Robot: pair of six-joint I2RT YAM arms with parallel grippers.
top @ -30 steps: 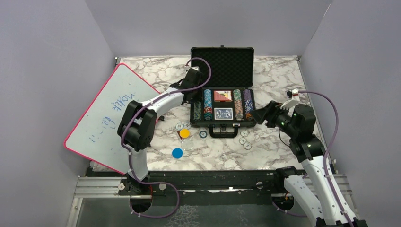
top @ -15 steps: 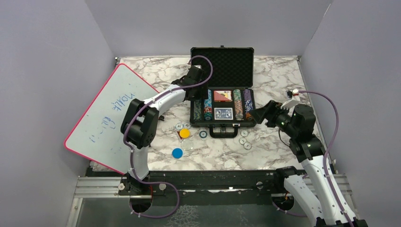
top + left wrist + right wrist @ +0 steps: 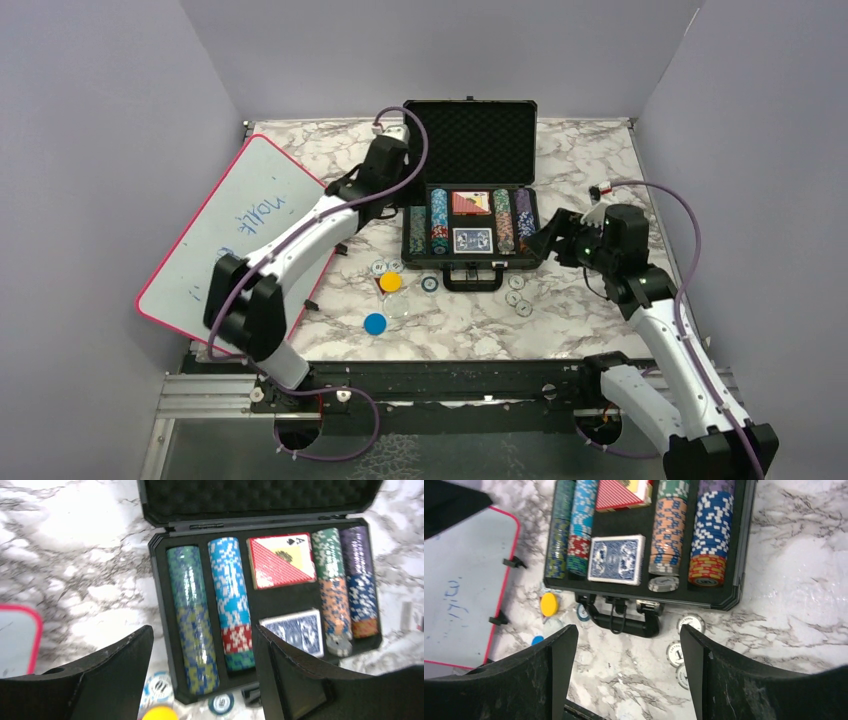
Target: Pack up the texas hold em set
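The black briefcase lies open at the back middle of the table, its foam lid standing up. Rows of poker chips, a red deck and a blue deck fill its tray. In front of the handle lie loose chips, a yellow button and a blue button. My left gripper hovers open above the case's left end, holding nothing. My right gripper hangs open and empty off the case's right front corner.
A red-edged whiteboard lies tilted over the table's left edge, close to the left arm. Grey walls close in the left, back and right sides. A metal rail runs along the near edge.
The left arm has pulled up and back-left from the case's left end, and its jaws have spread wider. The right gripper has opened wider and shifted slightly towards the case.
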